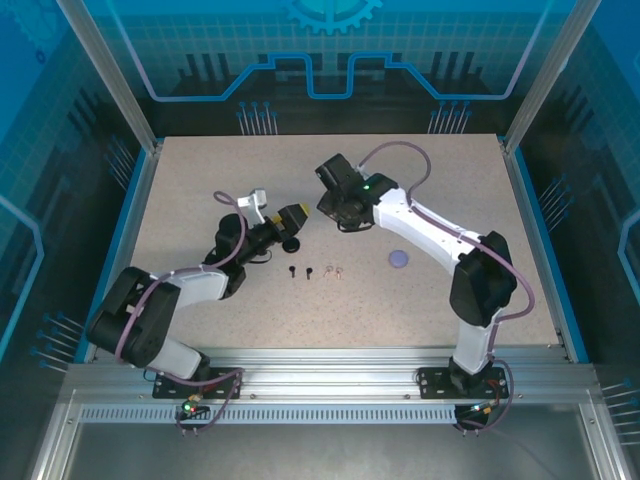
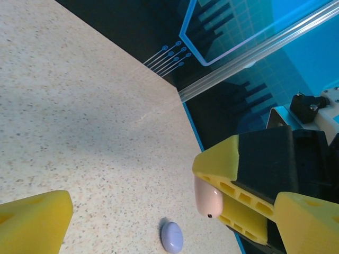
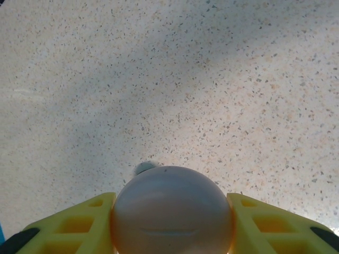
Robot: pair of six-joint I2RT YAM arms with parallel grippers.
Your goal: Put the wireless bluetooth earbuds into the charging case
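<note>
Right gripper (image 3: 170,201) is clamping the pink case (image 3: 172,227); left gripper (image 1: 291,218) is hanging with fingers spread; earbuds (image 1: 309,270) are lying left of the lilac case (image 1: 400,258), untouched. The round pink shell could be slipping free under an off-centre squeeze

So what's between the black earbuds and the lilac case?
A pale pair of earbuds, seen from the top camera, lies between the black earbuds and the lilac case.

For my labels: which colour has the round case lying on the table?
The case is lilac; the left wrist view shows it best.
</note>
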